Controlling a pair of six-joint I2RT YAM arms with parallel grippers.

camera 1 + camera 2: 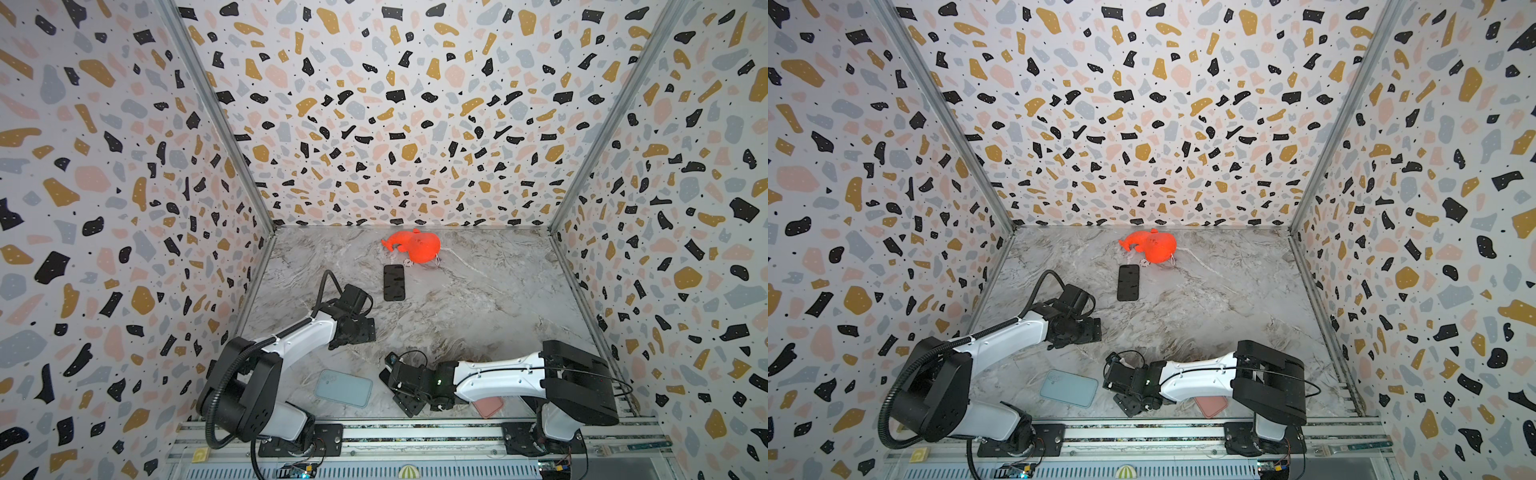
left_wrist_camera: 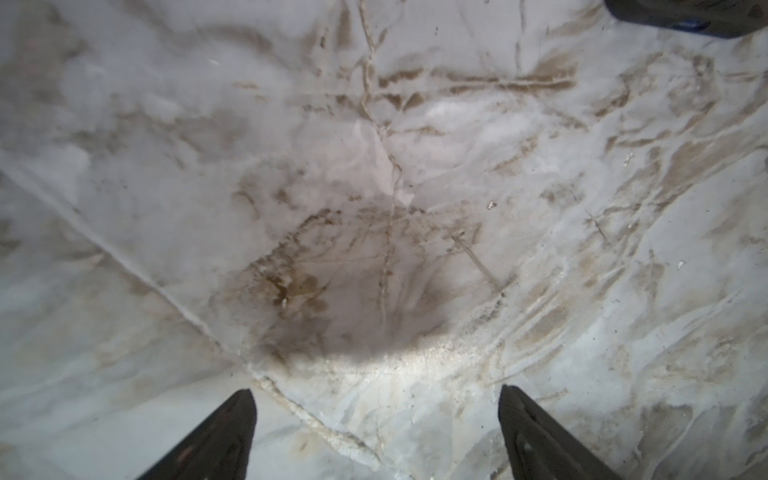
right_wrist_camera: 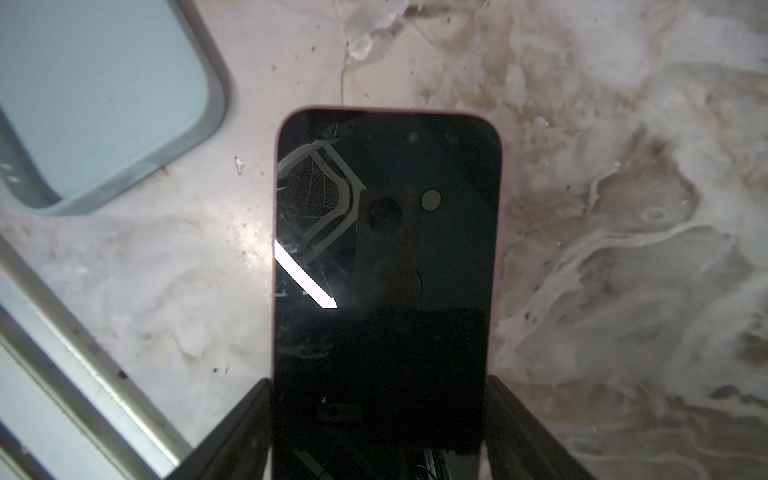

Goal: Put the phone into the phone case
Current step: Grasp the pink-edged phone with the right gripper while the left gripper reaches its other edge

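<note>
Left wrist view: left gripper (image 2: 374, 395) jaws spread wide, empty, above marble table (image 2: 415, 124). In both top views blue case (image 1: 343, 388) lies at near edge, between arms. Right wrist view: phone (image 3: 382, 249), screen up, near blue case, on its right. Right gripper (image 3: 377, 378) fingers flank phone's end at both long edges; cannot tell if clamped.

The tabletop (image 1: 478, 299) is grey-veined marble, the walls (image 1: 104, 187) terrazzo-speckled; the phone (image 3: 386, 270) is black with pink edges, the case (image 1: 343, 388) pale blue, the toy (image 1: 417, 245) orange-red.
</note>
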